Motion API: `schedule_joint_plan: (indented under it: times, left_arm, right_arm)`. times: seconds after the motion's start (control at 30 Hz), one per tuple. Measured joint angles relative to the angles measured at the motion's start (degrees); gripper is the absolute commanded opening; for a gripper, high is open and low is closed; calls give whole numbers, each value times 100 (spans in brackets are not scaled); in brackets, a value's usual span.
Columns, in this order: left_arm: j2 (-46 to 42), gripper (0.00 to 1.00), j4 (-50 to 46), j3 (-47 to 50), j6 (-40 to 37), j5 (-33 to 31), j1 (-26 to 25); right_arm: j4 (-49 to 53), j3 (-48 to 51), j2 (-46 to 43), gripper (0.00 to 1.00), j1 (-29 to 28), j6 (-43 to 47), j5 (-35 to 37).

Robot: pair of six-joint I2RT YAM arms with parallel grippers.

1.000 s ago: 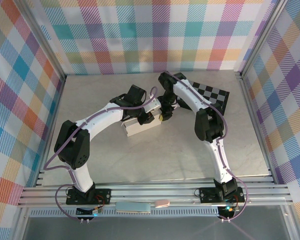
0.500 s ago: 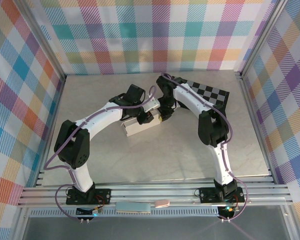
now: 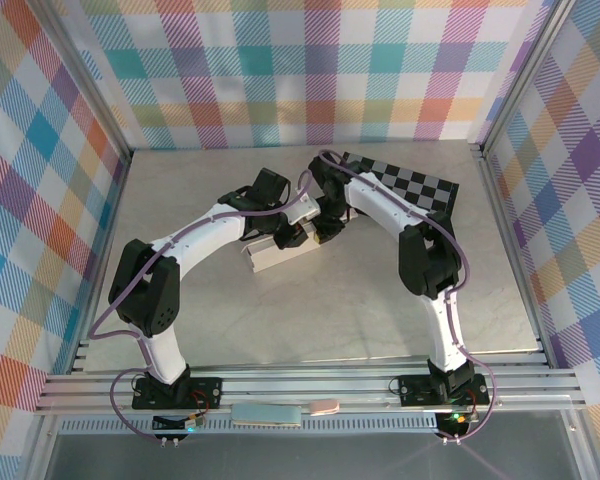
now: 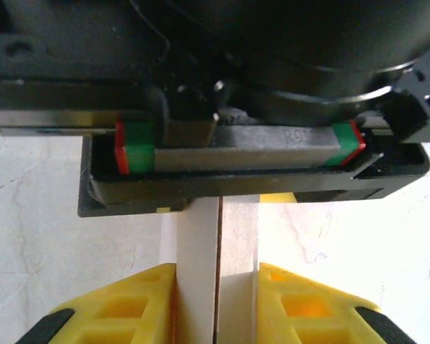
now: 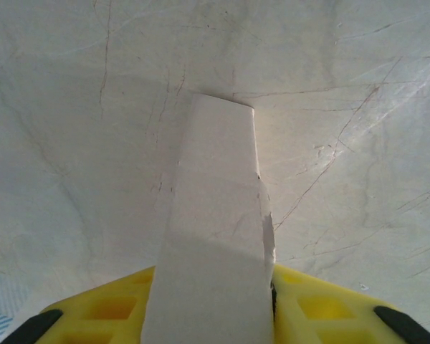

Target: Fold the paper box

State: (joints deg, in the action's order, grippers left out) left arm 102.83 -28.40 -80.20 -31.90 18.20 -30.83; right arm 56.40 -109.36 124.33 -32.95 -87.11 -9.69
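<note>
**Top view.** The paper box [image 3: 278, 257] lies on the table [image 3: 330, 320] near the centre, well apart from the checkerboard [image 3: 420, 185]. The left gripper [image 3: 292, 233] and the right gripper [image 3: 325, 226] meet at its far right end.

**Left wrist view.** The left gripper [image 4: 216, 287] is clenched on an upright white wall of the box [image 4: 197, 265], and its yellow fingers [image 4: 129, 304] press both sides. The right gripper's black body [image 4: 258, 150] sits just ahead.

**Right wrist view.** The right gripper [image 5: 215, 287] grasps a white flap of the box [image 5: 215, 208], which touches both yellow fingers [image 5: 322, 304].
</note>
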Motion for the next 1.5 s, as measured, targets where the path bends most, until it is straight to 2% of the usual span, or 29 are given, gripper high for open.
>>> schedule_joint_plan:
  times: [0.1,0.2,0.4,0.5,0.63,0.77,0.9,1.13,1.5]
  left_arm:
    - [26,30,-22,-31,31,63,13]
    - [39,37,-9,-33,157,125,24]
    - [-70,52,149,81,946,17,94]
    - [-446,55,352,341,1423,-184,122]
    - [-1351,60,422,586,2068,-844,256]
    - [-2199,57,258,629,2498,-1346,496]
    - [-2557,51,-273,629,2675,-1539,629]
    - [-2461,46,-1213,656,2614,-1543,632]
    - [-1757,41,-1705,509,2284,-1368,498]
  right_arm:
    - [-116,118,-66,30,0,-72,20]
    - [-181,192,-111,30,2,-151,52]
    - [-92,46,-111,29,-31,-374,223]
    - [76,-197,-109,29,-48,-490,286]
    - [341,-391,-109,29,-50,-581,393]
    - [584,-391,-105,29,2,-658,466]
    - [785,-393,-105,29,87,-675,479]
    - [885,-219,-107,28,330,-673,393]
    - [859,2,-140,28,527,-671,146]
